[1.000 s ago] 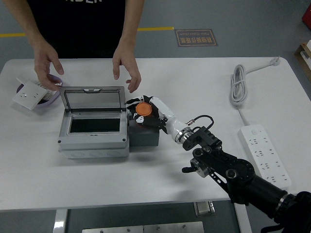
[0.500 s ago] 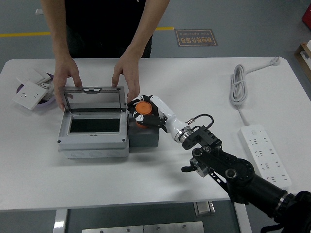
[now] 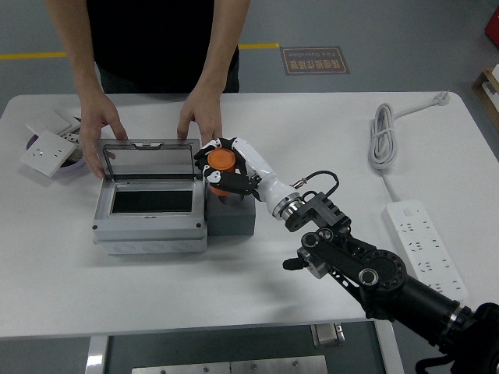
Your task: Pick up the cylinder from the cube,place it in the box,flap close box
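The right robot hand point(image 3: 226, 167) pinches the orange cylinder point(image 3: 221, 162), now lifted off the grey cube point(image 3: 231, 217) and nearer the open box point(image 3: 148, 204). A person's hands point(image 3: 199, 125) have settled on the lid (steadying it). Placing comes next.

Lab: floor marking point(image 3: 315, 60); power strip point(image 3: 425, 249)

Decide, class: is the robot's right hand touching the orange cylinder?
Touching. The head view shows the right hand with its fingers wrapped around the orange cylinder, gripping it above the grey cube beside the open box.
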